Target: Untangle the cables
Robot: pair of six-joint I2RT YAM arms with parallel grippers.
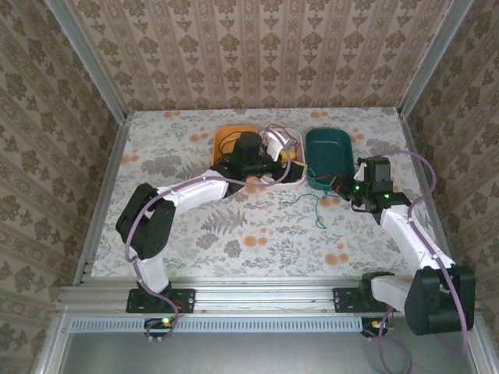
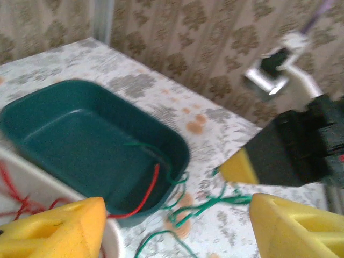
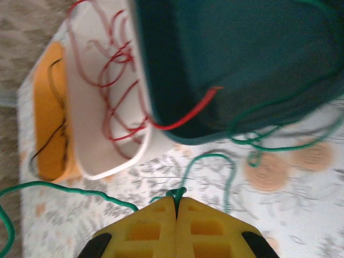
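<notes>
Pinching green cable (image 3: 214, 155), right fingers (image 3: 150, 228) closed

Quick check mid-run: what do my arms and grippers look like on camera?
The left arm and right arm have white links, black joints and looping purple cables. The left gripper and right gripper carry wedge-shaped yellow fingers.

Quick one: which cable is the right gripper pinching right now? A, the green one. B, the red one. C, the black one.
A: in the right wrist view the right gripper is shut with the green cable caught at its fingertips, while the red cable lies apart from it.
</notes>
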